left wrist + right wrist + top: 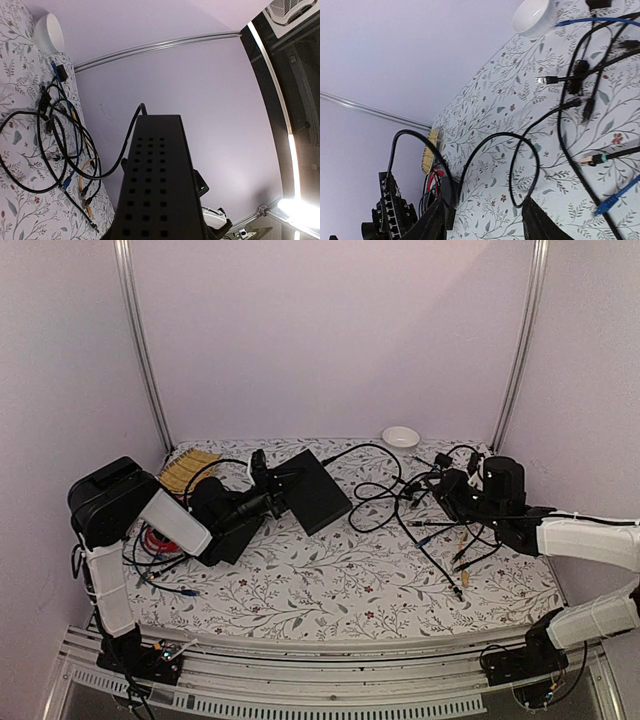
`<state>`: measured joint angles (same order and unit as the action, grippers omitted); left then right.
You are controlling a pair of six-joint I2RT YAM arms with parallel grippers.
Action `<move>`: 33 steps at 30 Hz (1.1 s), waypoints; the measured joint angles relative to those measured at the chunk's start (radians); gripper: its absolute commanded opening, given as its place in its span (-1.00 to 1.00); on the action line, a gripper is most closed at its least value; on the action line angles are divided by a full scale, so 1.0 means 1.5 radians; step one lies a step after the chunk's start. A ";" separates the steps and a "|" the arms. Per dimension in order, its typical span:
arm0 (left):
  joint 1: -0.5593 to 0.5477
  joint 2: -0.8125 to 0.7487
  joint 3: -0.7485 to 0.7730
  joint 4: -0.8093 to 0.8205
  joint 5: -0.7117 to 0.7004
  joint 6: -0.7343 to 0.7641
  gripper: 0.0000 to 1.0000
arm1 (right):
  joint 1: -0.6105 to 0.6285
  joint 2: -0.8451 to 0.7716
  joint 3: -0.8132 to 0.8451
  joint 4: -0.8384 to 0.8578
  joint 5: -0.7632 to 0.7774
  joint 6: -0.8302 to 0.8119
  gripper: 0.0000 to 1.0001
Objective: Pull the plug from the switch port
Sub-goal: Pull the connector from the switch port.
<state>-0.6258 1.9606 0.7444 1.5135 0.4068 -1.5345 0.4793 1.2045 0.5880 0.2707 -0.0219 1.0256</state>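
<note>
The switch (318,490) is a flat black box left of the table's middle. My left gripper (272,496) is shut on its near-left end. In the left wrist view the switch (155,175) fills the bottom centre, showing a side with rows of vent holes and hiding my fingers. A black cable (372,448) runs into its far end (141,107); the plug itself is too small to make out. My right gripper (445,492) is open, empty and well right of the switch. Its fingers (434,225) stand half open over bare cloth.
A tangle of black, blue and orange cables (440,512) lies under and around the right gripper. A white bowl (401,436) sits at the back. A yellow bundle (188,470) and red wires (155,537) lie at the left. A black part with sockets (387,207) shows far left.
</note>
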 measured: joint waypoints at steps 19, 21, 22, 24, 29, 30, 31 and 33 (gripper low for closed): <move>0.000 0.003 0.001 0.000 0.000 -0.013 -1.00 | 0.125 0.306 0.276 0.144 -0.141 -0.072 -0.04; 0.000 0.003 0.001 0.001 0.000 -0.015 -1.00 | 0.125 0.324 0.288 0.151 -0.157 -0.072 -0.05; 0.000 0.003 0.001 0.001 0.000 -0.015 -1.00 | 0.126 0.334 0.293 0.154 -0.166 -0.072 -0.05; 0.000 0.003 0.001 0.001 0.000 -0.016 -1.00 | 0.127 0.346 0.302 0.158 -0.180 -0.072 -0.05; -0.002 0.003 0.004 0.001 0.000 -0.017 -1.00 | 0.135 0.365 0.324 0.168 -0.210 -0.072 -0.06; -0.002 0.003 0.004 0.000 0.000 -0.017 -1.00 | 0.137 0.368 0.328 0.171 -0.215 -0.072 -0.06; -0.002 0.003 0.005 0.001 0.000 -0.017 -1.00 | 0.139 0.371 0.331 0.173 -0.221 -0.072 -0.06; -0.002 0.003 0.006 0.001 0.000 -0.017 -1.00 | 0.142 0.377 0.338 0.178 -0.229 -0.072 -0.06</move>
<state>-0.6281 1.9644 0.7532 1.5143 0.4068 -1.5600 0.6918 1.7695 1.0958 0.5381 -0.3649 0.9176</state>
